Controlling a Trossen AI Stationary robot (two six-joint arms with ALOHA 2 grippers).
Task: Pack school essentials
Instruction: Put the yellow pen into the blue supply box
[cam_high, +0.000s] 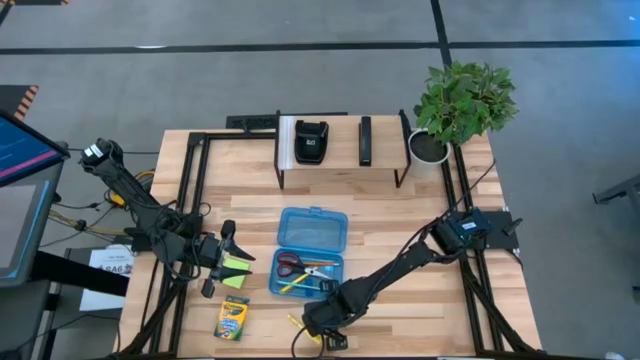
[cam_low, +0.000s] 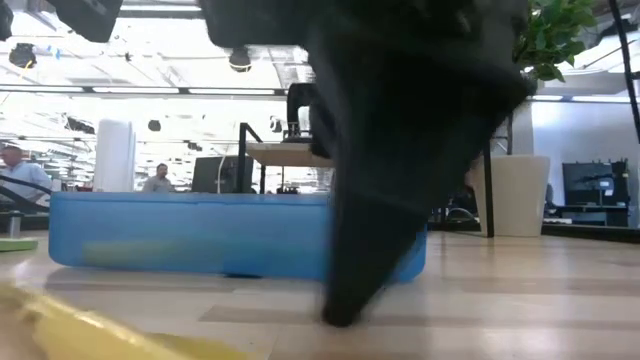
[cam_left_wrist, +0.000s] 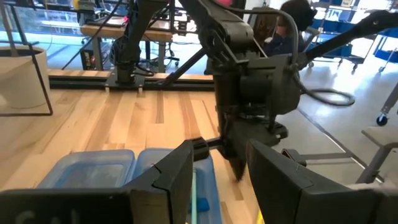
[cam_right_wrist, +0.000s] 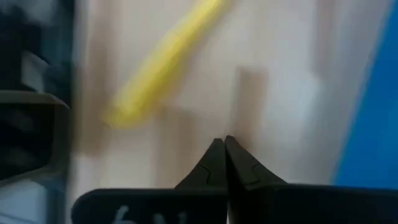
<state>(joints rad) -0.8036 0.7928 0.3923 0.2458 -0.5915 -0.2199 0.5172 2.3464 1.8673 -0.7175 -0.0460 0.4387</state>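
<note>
case (cam_high: 312, 243) at centre, scissors (cam_high: 289, 265) inside | crayon box (cam_high: 232, 318) lower left of it | sticky-note pad (cam_high: 238, 266) left of case | rack (cam_high: 340, 150) above | plant (cam_high: 462, 100) upper right

You see a translucent blue case (cam_high: 312, 228) on the pale striped wood table (cam_high: 400, 220). Red-handled scissors (cam_high: 291, 265) lie in it. A yellow highlighter (cam_right_wrist: 163, 62), a bright green notepad (cam_high: 238, 267) and a yellow-and-green crayon box (cam_high: 232, 318) sit outside. Both grippers are black.
</note>
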